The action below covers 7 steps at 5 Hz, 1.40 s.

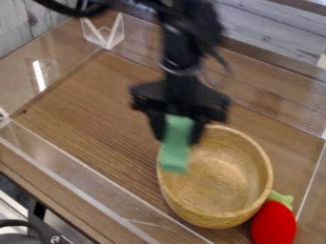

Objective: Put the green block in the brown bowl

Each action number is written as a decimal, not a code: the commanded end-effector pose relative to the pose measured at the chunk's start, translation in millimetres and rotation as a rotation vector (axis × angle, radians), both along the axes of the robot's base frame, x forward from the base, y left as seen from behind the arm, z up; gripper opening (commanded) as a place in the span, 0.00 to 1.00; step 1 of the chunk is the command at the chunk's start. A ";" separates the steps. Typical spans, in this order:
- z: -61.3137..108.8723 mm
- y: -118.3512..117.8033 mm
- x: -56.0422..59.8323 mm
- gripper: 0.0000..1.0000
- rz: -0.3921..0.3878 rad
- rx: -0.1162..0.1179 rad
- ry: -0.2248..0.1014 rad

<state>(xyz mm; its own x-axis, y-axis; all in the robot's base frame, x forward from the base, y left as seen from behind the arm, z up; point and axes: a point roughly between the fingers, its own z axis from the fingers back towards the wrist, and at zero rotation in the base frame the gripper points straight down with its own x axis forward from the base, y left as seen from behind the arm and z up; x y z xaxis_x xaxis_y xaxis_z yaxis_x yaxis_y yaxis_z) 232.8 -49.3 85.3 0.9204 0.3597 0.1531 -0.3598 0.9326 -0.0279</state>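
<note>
My gripper [181, 122] points down and is shut on the green block [177, 147], which hangs from the fingers, blurred by motion. The block hovers over the near left rim of the brown bowl [230, 186], a light tan wooden bowl at the lower right of the table. The block's lower end overlaps the bowl's rim in this view. The black arm rises behind the gripper toward the top of the picture.
A red strawberry-like toy [272, 223] with a green leaf lies against the bowl's right side. Clear plastic walls [51, 67] fence the wooden table. A small clear stand [105, 31] sits at the back left.
</note>
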 end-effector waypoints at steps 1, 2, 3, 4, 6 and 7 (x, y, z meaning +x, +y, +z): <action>-9.0 -23.7 7.7 0.00 0.030 -0.027 -0.036; -25.9 -36.2 10.4 0.00 0.029 -0.057 -0.042; -29.9 -57.2 16.2 0.00 0.030 -0.079 -0.054; -29.3 -73.2 24.8 0.00 0.019 -0.103 -0.075; -19.0 -82.5 30.1 0.00 0.086 -0.100 -0.083; -13.0 -82.9 31.9 0.00 0.130 -0.094 -0.090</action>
<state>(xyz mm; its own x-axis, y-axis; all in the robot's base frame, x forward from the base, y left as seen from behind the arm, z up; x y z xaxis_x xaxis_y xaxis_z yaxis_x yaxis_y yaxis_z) 256.7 -122.2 57.1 0.8541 0.4946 0.1611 -0.4847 0.8691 -0.0986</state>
